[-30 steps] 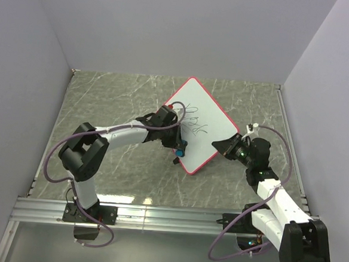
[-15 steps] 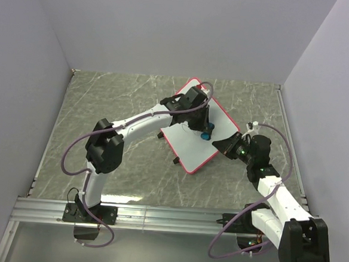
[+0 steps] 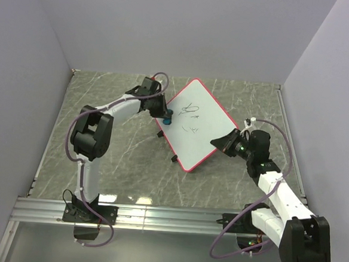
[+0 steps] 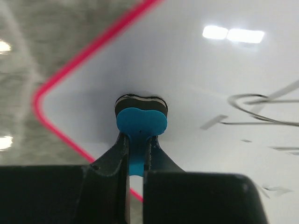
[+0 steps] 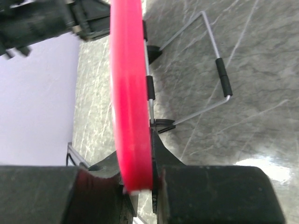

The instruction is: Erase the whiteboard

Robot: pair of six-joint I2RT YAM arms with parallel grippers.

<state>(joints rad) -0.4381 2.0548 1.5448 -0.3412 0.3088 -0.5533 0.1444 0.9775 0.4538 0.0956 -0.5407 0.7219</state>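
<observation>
The whiteboard (image 3: 194,125) lies tilted at the middle of the table, white with a red-pink rim and a few black scribbles (image 3: 192,112) near its far part. My left gripper (image 3: 165,116) is shut on a small blue eraser (image 4: 140,126), which presses on the board near its left edge (image 4: 65,70). Scribbles (image 4: 261,109) lie to its right. My right gripper (image 3: 224,143) is shut on the board's right rim (image 5: 128,93), seen edge-on.
Grey marble table (image 3: 111,153) with pale walls on three sides. A wire stand with black sleeves (image 5: 219,74) sticks out under the board. A metal rail (image 3: 168,214) runs along the near edge.
My left gripper swept the eraser from the board's near edge across its middle to its left edge. Most of the scribbles are still there. The right gripper held still.
</observation>
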